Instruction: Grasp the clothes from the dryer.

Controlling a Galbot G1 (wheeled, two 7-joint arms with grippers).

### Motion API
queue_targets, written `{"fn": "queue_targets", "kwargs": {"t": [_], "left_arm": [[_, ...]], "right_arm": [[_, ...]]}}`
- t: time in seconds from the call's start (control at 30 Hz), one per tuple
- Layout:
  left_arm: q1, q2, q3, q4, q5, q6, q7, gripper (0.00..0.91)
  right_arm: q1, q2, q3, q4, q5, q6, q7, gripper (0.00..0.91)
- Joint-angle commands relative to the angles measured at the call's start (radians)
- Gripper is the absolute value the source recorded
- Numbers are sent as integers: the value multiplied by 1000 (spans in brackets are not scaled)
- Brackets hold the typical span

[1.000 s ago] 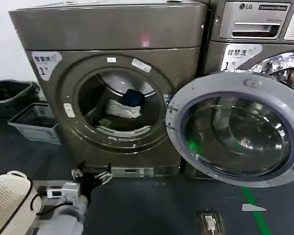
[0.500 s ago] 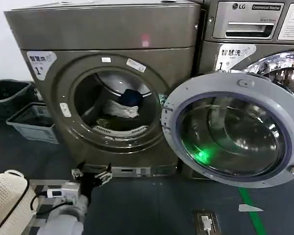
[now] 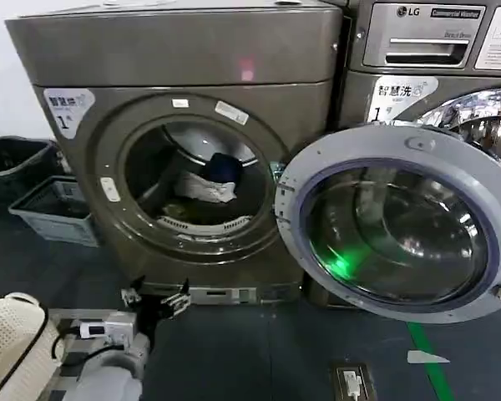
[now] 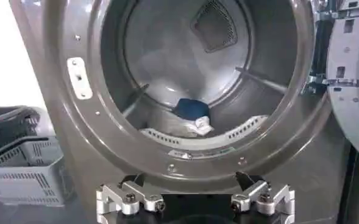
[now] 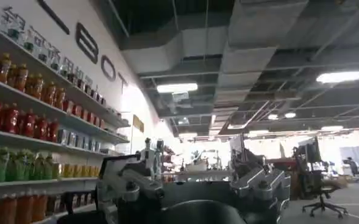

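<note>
Open left pincer (image 3: 156, 298) before dryer (image 3: 184, 167) mouth

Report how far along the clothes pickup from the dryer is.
Done: the dryer door hangs fully open. In hand: the left tool, open and empty, sits low in front of the porthole, outside the drum. The right tool points off into the room, open. Left: the clothes, dark blue on white, lie in the drum, none grasped yet.

The dryer (image 3: 184, 159) stands on the dark floor (image 3: 259, 351), door open. In its drum (image 4: 185, 67) lie the clothes (image 3: 209, 180): a white piece with a dark blue one on top.
</note>
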Motion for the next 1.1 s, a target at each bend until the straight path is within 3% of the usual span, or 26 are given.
{"fn": "queue_targets", "kwargs": {"t": [0.03, 1.1], "left_arm": [[-1, 1, -1, 2, 0, 49, 0, 907], [4, 1, -3, 2, 4, 49, 1, 907]], "right_arm": [[0, 2, -1, 2, 10, 7, 6, 907], [-3, 7, -2, 2, 15, 4, 13, 907]]}}
